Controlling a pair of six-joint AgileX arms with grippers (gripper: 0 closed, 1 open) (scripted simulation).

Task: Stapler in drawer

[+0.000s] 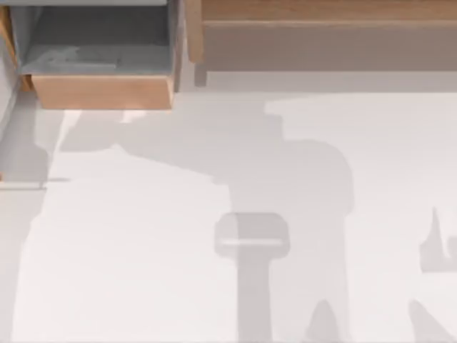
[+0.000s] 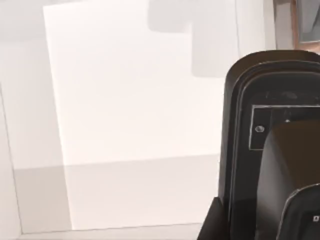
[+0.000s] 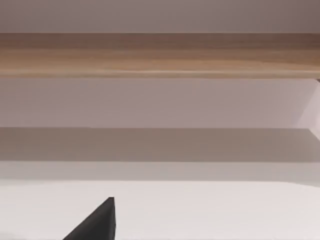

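Honestly, I cannot tell how my hands are standing. In the left wrist view, black housing of my left arm is hanging over the white table (image 2: 125,100). The drawer (image 1: 103,91) is sitting open at the table's far left, beside the cabinet (image 1: 328,43).

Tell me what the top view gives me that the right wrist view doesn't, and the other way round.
Top view, not the right wrist view: the drawer, standing open at the table's far left, with its light wood front facing the near side and its grey interior exposed.

Right wrist view, not the top view: a black wedge close to the lens, probably part of the right pincer.

Both: the long wooden cabinet and the white table in front of it.
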